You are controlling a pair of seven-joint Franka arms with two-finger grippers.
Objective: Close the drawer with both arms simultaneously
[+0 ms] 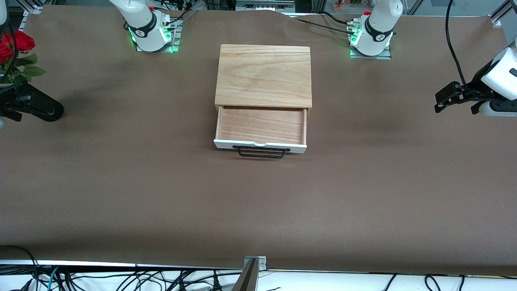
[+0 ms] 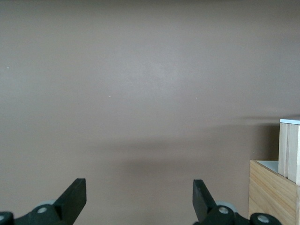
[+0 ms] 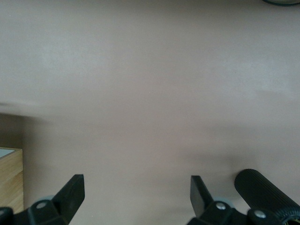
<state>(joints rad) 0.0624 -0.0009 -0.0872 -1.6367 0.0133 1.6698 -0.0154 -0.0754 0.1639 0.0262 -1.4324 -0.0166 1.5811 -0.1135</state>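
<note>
Brown paper covers the table [image 1: 161,194] from end to end, and a light oak box [image 1: 263,74] sits in the middle of it, between the two arm bases and a little nearer to the front camera than they are. The drawer [image 1: 261,130] is pulled out of the box toward the front camera, its shallow wooden tray bare inside, its white front panel [image 1: 260,145] facing the camera with the thin black wire handle [image 1: 261,152] lying against the table just in front of it. The left arm [image 1: 500,79] comes in from its end of the table, and the left gripper [image 1: 438,102] hangs over bare brown paper well apart from the drawer, toward the left arm's end; in the left wrist view its two black fingers [image 2: 72,197] stand wide apart with nothing between them, and the edge of the box and the pulled-out drawer side show at the rim of that picture. The right gripper [image 1: 24,106] is over the paper at the right arm's end of the table, equally far from the drawer, with a red rose and green leaves [image 1: 16,50] showing near it at the table's edge. Its fingers [image 3: 70,194] are likewise spread and empty in the right wrist view, where a corner of the oak box [image 3: 10,180] and a black ribbed cylinder [image 3: 265,192] are also in sight. Neither gripper touches the drawer or the box.
</note>
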